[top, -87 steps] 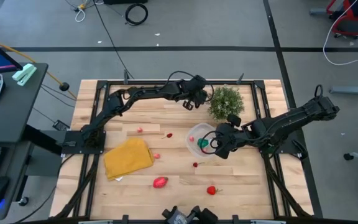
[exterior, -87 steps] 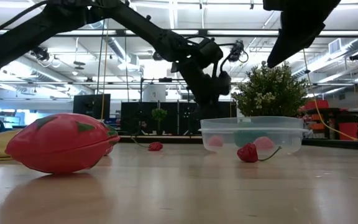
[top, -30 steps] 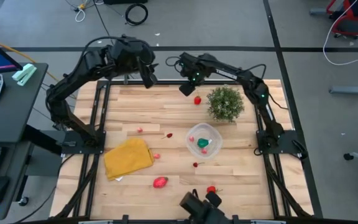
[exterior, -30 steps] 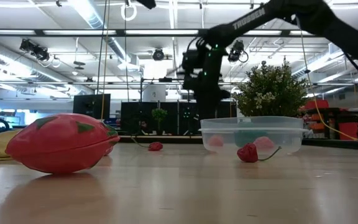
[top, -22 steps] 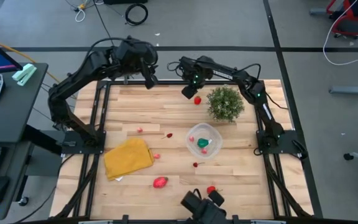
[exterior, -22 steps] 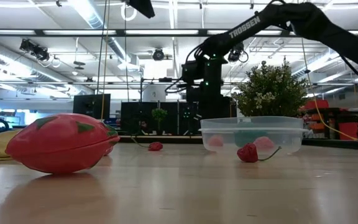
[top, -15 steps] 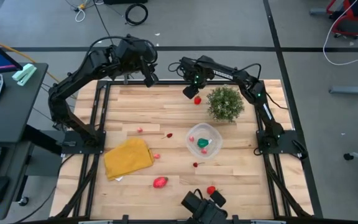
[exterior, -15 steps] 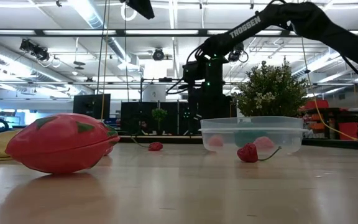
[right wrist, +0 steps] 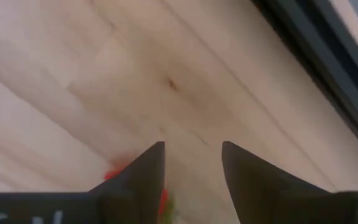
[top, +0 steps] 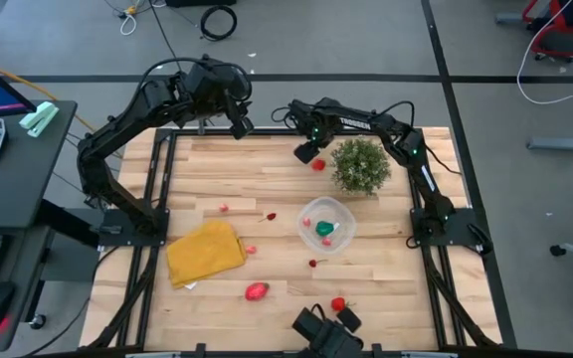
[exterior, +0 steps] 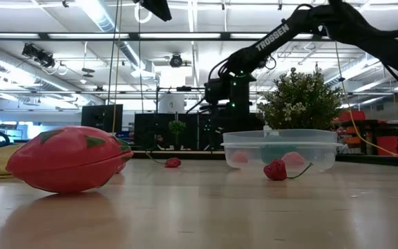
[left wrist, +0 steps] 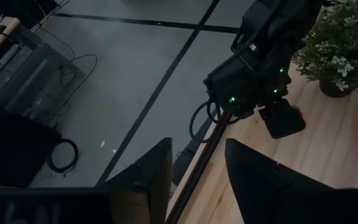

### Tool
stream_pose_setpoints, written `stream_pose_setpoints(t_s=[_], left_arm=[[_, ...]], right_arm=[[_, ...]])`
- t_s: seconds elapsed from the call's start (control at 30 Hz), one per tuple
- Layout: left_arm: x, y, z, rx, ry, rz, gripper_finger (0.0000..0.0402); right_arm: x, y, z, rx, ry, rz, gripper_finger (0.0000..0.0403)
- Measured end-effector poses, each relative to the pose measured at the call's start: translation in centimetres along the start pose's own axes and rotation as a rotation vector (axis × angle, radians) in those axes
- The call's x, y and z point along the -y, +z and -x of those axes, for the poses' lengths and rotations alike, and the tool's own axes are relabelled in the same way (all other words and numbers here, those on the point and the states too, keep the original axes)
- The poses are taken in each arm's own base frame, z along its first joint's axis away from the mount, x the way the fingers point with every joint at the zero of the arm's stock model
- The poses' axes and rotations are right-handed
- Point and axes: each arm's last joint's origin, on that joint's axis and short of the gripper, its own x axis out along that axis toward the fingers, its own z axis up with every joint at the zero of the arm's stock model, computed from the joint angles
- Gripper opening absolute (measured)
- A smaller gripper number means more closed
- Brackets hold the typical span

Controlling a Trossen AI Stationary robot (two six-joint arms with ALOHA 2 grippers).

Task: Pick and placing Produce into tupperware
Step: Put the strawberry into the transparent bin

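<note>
Your right pincer [top: 307,151] is hanging low over the far edge of the counter [top: 267,179], just beside a red piece of produce [top: 317,165] that is lying next to the potted plant [top: 360,164]. In the right wrist view its fingers are standing apart with bare wood between them and a smear of red at the edge of one finger, so it is gripping nothing; it is poised there, by my reading, because that berry is the nearest piece to collect.

Your left pincer [top: 239,122] is waiting high over the far edge, left of its middle, fingers parted and empty, looking down past the counter edge at the other arm, keeping out of the way.

The tupperware [top: 325,224] is sitting mid-counter in front of the plant, already holding a green piece and some pink ones. Other red pieces are lying scattered: one [top: 257,291] near the yellow cloth [top: 205,252], another [top: 313,264] just outside the tupperware.
</note>
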Motion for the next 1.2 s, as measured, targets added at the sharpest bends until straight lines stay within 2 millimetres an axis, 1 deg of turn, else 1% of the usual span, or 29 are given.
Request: stream_pose_setpoints(t_s=[0.1,0.23,0.33,0.47,0.53,0.6,0.73,0.8,0.87,0.97,1.07,1.2], left_arm=[[0.0,0.0,0.0,0.000,-0.001,-0.006,0.0157],[0.0,0.0,0.0,0.000,0.000,-0.006,0.0153],[0.0,0.0,0.0,-0.001,0.001,-0.006,0.0150],[0.0,0.0,0.0,-0.001,0.000,-0.006,0.0150],[0.0,0.0,0.0,-0.001,0.000,-0.007,0.0152],[0.0,0.0,0.0,-0.001,0.000,-0.007,0.0154],[0.0,0.0,0.0,-0.001,0.000,-0.007,0.0156],[0.0,0.0,0.0,-0.001,0.000,-0.006,0.0154],[0.0,0.0,0.0,-0.002,0.000,-0.005,0.0151],[0.0,-0.1,0.0,-0.008,-0.001,-0.004,0.0149],[0.0,-0.2,0.0,-0.021,-0.005,-0.008,0.0152],[0.1,-0.5,0.0,-0.050,-0.010,0.002,0.0155]], right_arm=[[0.0,0.1,0.0,0.011,0.003,-0.006,0.0157],[-0.1,-0.5,0.0,-0.055,0.006,-0.005,0.0147],[-0.3,-1.0,0.1,-0.093,0.010,0.067,0.0144],[-0.6,-1.2,0.4,-0.102,0.012,0.145,0.0144],[-0.8,-1.3,1.1,-0.085,0.020,0.154,0.0145],[-0.8,-1.4,2.3,-0.058,0.024,0.155,0.0145],[-1.1,-1.9,5.5,0.016,0.040,0.140,0.0146],[-1.4,-2.3,6.7,0.036,0.073,0.124,0.0146],[-1.9,-2.7,7.3,0.021,0.138,0.153,0.0148],[-3.3,-3.5,7.4,-0.018,0.194,0.258,0.0154],[-5.0,-4.1,7.5,-0.030,0.169,0.328,0.0162],[-6.9,-5.0,7.3,-0.042,0.106,0.288,0.0172]])
